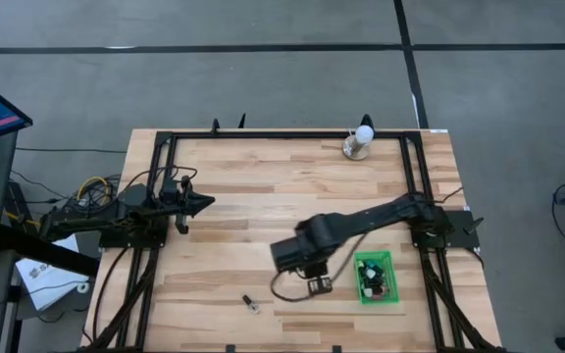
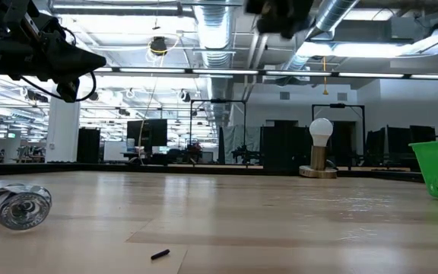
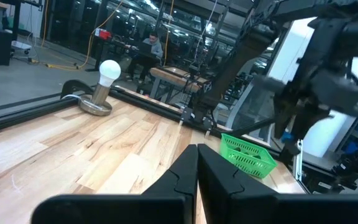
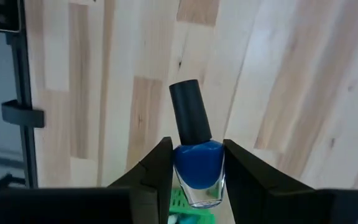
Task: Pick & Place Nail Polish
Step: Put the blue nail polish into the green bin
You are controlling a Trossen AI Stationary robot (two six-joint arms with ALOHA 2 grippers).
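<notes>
- A blue nail polish bottle [image 4: 197,163] is pinched at its glass body by the right gripper [image 4: 197,171], held above the table near the green basket [image 1: 377,277].
- It is judged light, rigid, slippery, breakable.
- The left gripper [image 3: 197,163], parked left, is pressed together.

Blue nail polish [image 4: 197,163], black cap, pincer-held

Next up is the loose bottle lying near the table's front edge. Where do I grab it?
Probably by the nail polish bottle body, coming straight down from above with the fingers closing across its length: it lies flat on its side, well apart from everything else.
</notes>
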